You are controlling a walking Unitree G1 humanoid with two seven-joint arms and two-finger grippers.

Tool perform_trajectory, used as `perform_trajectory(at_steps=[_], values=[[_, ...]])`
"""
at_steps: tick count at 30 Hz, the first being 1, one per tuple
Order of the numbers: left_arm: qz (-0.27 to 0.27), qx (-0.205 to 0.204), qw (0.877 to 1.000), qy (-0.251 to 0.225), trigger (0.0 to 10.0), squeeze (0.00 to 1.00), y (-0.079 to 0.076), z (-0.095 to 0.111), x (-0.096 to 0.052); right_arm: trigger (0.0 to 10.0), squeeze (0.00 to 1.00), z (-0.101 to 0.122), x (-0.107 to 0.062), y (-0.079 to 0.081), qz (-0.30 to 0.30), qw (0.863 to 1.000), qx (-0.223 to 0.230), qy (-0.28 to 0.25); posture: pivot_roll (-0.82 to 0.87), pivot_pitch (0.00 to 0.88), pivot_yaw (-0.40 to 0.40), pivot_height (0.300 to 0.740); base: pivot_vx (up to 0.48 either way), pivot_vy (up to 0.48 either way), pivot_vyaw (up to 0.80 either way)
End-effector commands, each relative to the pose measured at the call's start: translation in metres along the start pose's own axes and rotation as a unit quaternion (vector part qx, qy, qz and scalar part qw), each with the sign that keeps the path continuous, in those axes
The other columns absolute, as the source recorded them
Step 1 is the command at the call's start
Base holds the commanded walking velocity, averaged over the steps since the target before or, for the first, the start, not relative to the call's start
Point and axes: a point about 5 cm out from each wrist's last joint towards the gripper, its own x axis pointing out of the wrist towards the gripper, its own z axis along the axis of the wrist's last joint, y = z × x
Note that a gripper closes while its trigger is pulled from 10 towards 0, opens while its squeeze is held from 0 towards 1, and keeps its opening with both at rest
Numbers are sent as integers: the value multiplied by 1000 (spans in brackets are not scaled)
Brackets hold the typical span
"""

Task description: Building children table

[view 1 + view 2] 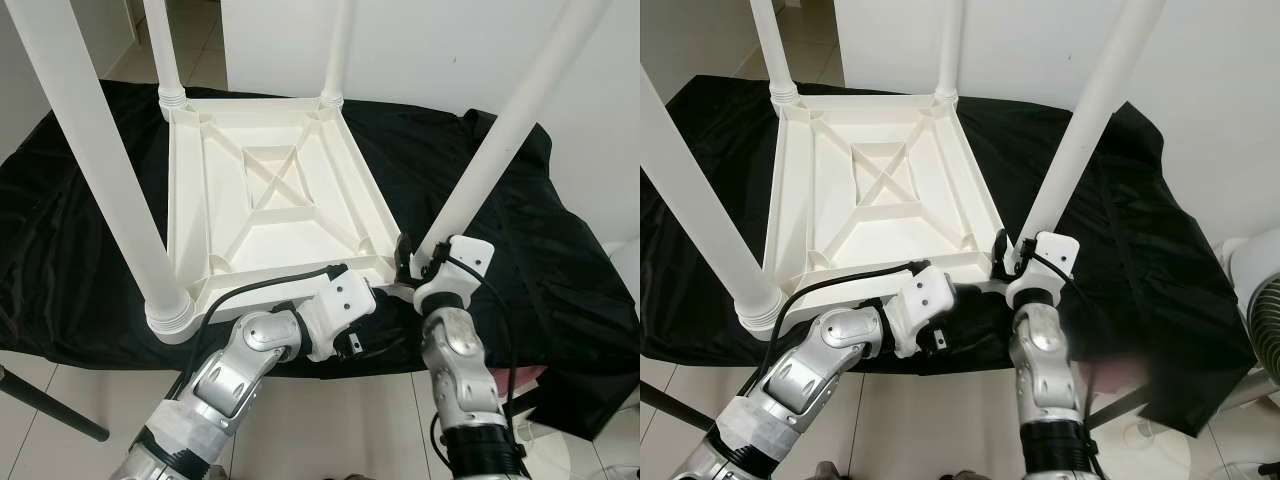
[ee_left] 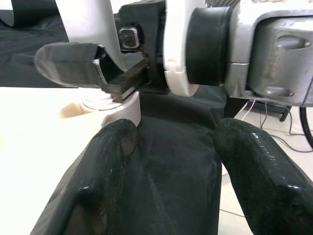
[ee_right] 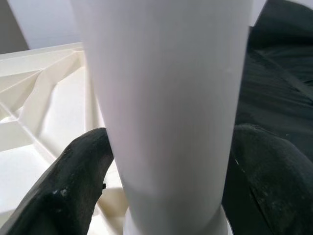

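The white children's table (image 1: 270, 190) lay upside down on a black cloth (image 1: 520, 230), ribbed underside up, with all four legs standing in its corner sockets. The action was at the near right corner: the right gripper (image 1: 412, 262) was down at the base of the near right leg (image 1: 490, 160), and the right wrist view showed its two black fingers (image 3: 63, 196) sitting one on each side of that white tube, hugging it just above the collar. So that tool was closed around the leg, gripping low. The left gripper (image 1: 945, 325) waited just beside it at the table's near edge, and from its own camera its fingers (image 2: 257, 171) were spread well apart over the cloth, holding nothing. This looked like the seating of the last leg, with the build close to done. The danger, as I judged it, lay in that low grip: a long leg held only at its foot has plenty of leverage above, so any sideways pull could tilt it in the socket and jam it. The tabletop also rested on loose cloth near the front edge of its support, so a hard twist or push could slide the whole piece, since the left tool was not bracing it.
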Motion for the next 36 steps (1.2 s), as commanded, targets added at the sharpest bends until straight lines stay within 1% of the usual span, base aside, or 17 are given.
perform_trajectory(at_steps=[1,2,5,10,11,14,16,19,20,24,27,28,30,31,32,33,36], values=[[7,-3,1000,7,10000,0,1,-2,-3,10000,0,1,-2,-3,28,1000,10,-7,-26,98,-107,740,0,0,0],[7,-3,1000,7,10000,0,1,-2,-3,10000,0,1,-2,-3,28,1000,10,-7,-26,98,-107,740,0,0,0],[14,-4,1000,9,10000,0,5,-3,-5,10000,0,1,-3,-12,76,997,0,-9,-24,108,-104,740,0,0,0],[16,-3,1000,9,10000,0,5,-2,-6,10000,0,0,-1,-21,110,994,-18,-1,-25,111,-96,740,0,0,0],[16,-4,1000,10,10000,0,6,-2,-7,10000,0,-1,1,-27,139,990,-32,6,-27,111,-87,740,0,0,0],[15,-4,1000,10,10000,0,6,-2,-7,10000,0,-1,1,-30,151,988,-36,7,-27,111,-87,740,0,0,0],[11,-3,1000,11,10000,0,6,-2,-7,10000,0,0,4,-35,196,979,-48,14,-31,114,-73,740,0,0,0],[6,-1,1000,11,10000,0,6,-1,-6,10000,0,0,8,-37,246,967,-68,21,-34,113,-68,740,0,0,0],[6,-1,1000,11,10000,0,6,-1,-6,10000,0,0,8,-37,246,967,-68,21,-34,113,-68,740,0,0,0],[1,1,1000,11,10000,0,7,0,-5,10000,0,1,16,-39,294,952,-80,30,-39,113,-56,740,0,0,0],[-1,2,1000,10,10000,0,7,0,-4,10000,0,2,19,-38,306,947,-88,32,-39,111,-54,740,0,0,0],[-2,2,1000,10,10000,0,7,1,-4,7333,0,2,22,-38,314,944,-94,34,-38,109,-54,740,0,0,0],[-2,2,1000,9,10000,0,7,1,-3,7176,0,2,24,-37,320,941,-102,38,-38,107,-54,740,0,0,0],[-2,3,1000,8,10000,0,7,1,-3,4863,0,2,27,-37,330,937,-110,39,-36,105,-57,740,0,0,0],[-2,3,1000,8,10000,0,7,2,-3,4863,0,2,28,-37,333,936,-111,38,-36,105,-57,740,0,0,0],[-1,3,1000,8,10000,0,7,2,-2,0,0,3,31,-39,333,935,-114,37,-37,104,-59,740,0,0,0],[0,3,1000,7,10000,0,7,2,-3,0,0,5,34,-40,332,935,-117,36,-38,105,-59,740,0,0,0]])
